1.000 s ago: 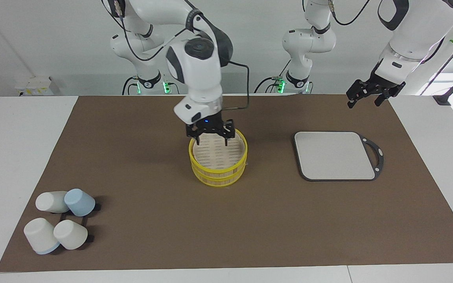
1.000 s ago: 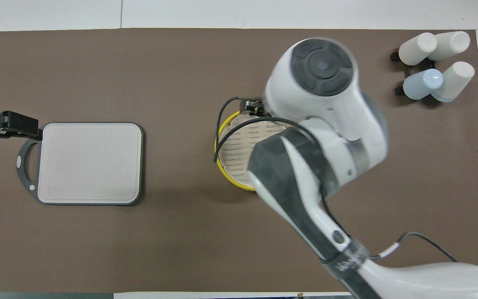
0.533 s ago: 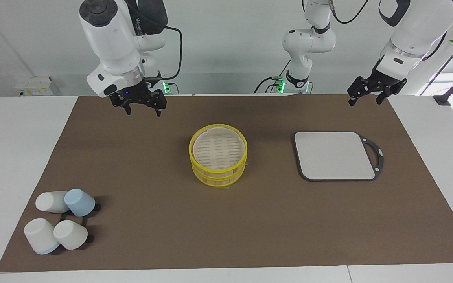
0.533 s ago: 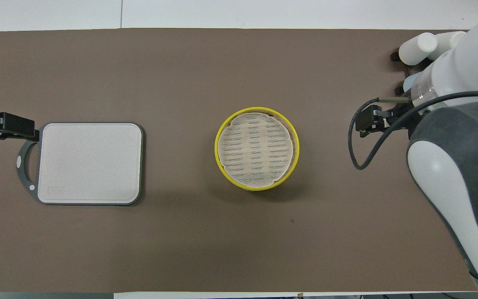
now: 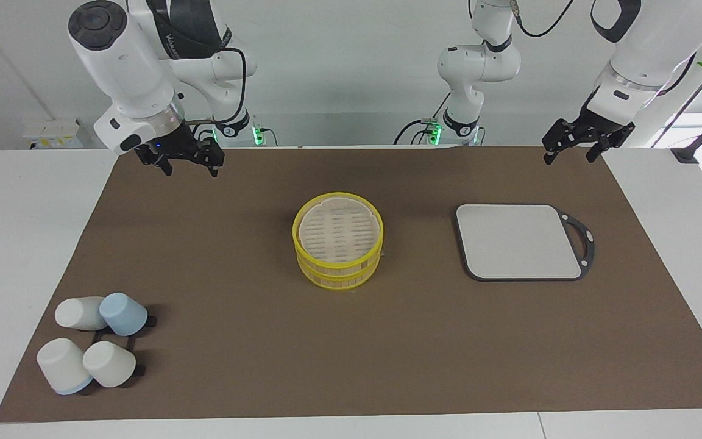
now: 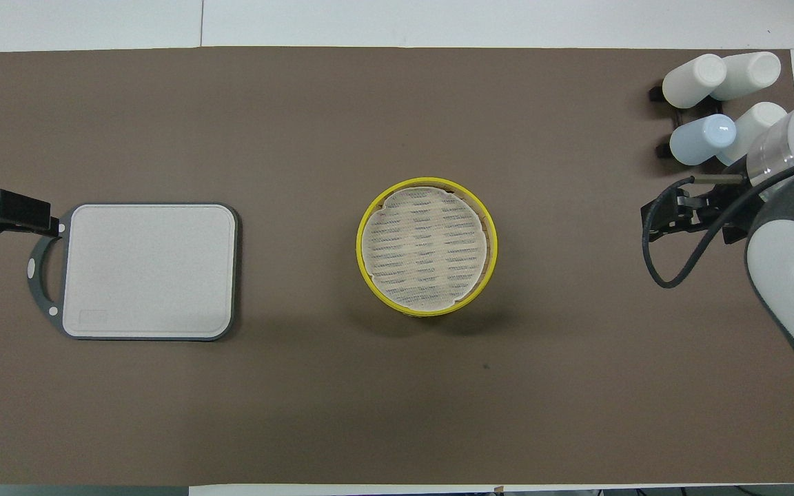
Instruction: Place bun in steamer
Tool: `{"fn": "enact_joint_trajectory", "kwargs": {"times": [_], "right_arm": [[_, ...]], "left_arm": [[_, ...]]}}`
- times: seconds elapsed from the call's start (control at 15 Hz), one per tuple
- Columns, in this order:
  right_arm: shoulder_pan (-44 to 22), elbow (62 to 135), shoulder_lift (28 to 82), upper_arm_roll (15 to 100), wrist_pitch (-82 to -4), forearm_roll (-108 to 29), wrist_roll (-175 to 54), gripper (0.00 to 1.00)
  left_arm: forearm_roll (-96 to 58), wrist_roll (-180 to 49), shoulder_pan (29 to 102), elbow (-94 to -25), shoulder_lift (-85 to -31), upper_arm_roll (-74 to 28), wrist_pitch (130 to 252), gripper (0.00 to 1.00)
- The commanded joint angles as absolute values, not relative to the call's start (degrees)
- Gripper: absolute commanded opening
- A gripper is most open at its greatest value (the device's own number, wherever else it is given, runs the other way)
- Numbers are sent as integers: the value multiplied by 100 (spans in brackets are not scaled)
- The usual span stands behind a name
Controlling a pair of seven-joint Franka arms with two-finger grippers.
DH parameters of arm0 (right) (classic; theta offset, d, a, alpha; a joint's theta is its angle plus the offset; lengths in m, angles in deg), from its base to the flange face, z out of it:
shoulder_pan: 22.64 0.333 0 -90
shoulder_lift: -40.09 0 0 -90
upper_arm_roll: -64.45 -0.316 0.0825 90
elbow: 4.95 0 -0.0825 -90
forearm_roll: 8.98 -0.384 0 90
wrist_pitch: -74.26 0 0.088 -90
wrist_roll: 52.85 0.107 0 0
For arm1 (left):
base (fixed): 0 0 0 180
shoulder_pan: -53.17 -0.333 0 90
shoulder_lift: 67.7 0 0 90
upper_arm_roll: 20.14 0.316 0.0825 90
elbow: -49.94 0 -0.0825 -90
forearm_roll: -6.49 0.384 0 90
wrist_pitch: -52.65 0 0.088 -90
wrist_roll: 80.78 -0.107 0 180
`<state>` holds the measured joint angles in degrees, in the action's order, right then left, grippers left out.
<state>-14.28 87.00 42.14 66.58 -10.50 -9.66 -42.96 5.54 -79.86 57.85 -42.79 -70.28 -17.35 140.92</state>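
Note:
The steamer [image 5: 339,268] stands in the middle of the brown mat, two yellow-rimmed tiers with the slatted lid [image 5: 337,230] on top; it also shows in the overhead view [image 6: 358,244]. The bun is hidden; no cream-white lump shows on the mat or the board. My right gripper [image 5: 189,172] is open and empty, up in the air over the mat's edge at the right arm's end, apart from the steamer. My left gripper [image 5: 568,158] is open and empty, waiting in the air over the mat's edge near the grey board.
A grey square board [image 5: 518,241] with a dark handle lies beside the steamer toward the left arm's end. Several white and blue cups [image 5: 92,341] lie on a black rack, farther from the robots at the right arm's end.
My right gripper left the steamer's lid, rose and drew back toward the right arm's end of the table. The lid stays on the steamer. The left gripper hardly moved.

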Motion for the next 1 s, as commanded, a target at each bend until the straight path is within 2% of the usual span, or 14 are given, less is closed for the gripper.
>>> {"fn": "enact_joint_trajectory", "kwargs": {"times": [0.0, 0.33, 0.93], "right_arm": [[-1614, 9277, 3711, 6595, -1152, -907, -4450, 100], [-1597, 9253, 3806, 6848, -1775, -898, -4503, 100], [-1552, 9138, 3868, 7166, -1767, -801, -5057, 100]], "left_arm": [[482, -8105, 5703, -4420, -7148, -1785, 14124, 100], [482, -8113, 5703, -4420, -7148, -1785, 14107, 100], [482, -8096, 5703, -4472, -7183, -1785, 14142, 100]]}}
